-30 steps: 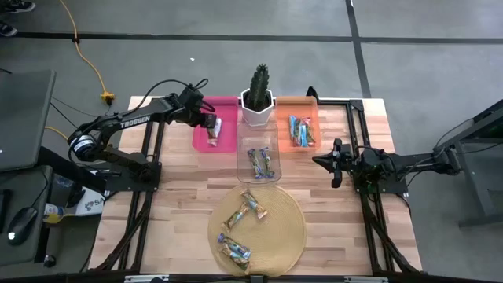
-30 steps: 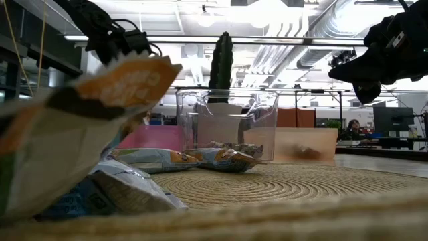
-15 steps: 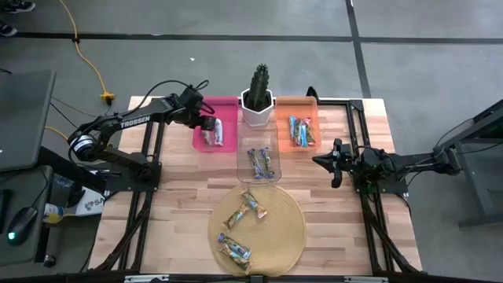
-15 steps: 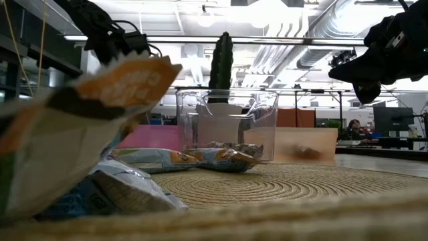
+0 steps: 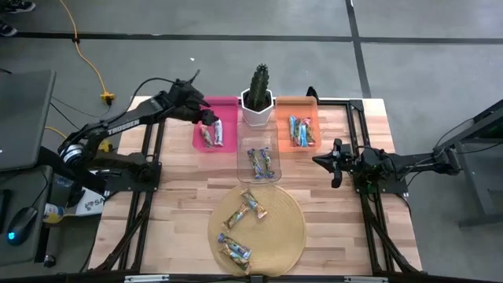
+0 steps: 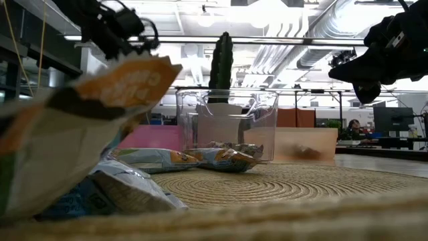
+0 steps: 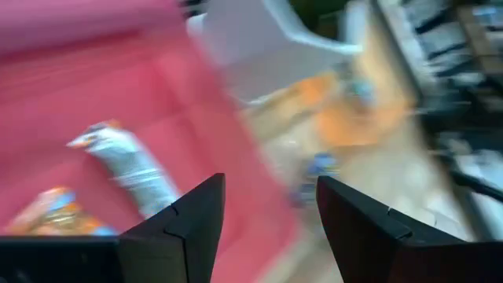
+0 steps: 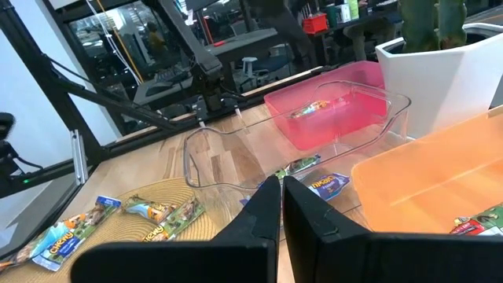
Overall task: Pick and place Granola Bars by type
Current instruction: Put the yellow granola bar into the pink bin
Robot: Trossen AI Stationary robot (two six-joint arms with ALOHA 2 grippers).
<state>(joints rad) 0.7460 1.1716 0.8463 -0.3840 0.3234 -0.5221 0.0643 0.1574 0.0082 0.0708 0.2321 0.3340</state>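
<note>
Two bars are seen in the pink bin at upper centre-left of the high view, lying side by side with long axes running up-down in the frame; one wrapper is brown-yellow, the other silvery. In the left wrist view the silvery bar lies slanted on the pink floor, with an orange-yellow one beside it.

The left gripper is held over the upper part of the pink bin, jaws parted and empty, as shown by the wide gap between its dark fingers.

Blue-and-red bars are noted in the orange bin, long axes roughly up-down. Two more bars lie in the clear bin at centre, also near upright in the frame.

On the round woven mat at lower centre, one cluster of bars is pointed diagonally, and a second pair lies near the mat's lower left rim. Wrappers are shiny and crinkled.

The right gripper is parked at centre-right, just right of the clear bin, fingers pressed together with nothing between them. A cactus in a white pot stands between the pink and orange bins. Bare counter is open on both sides of the mat.
</note>
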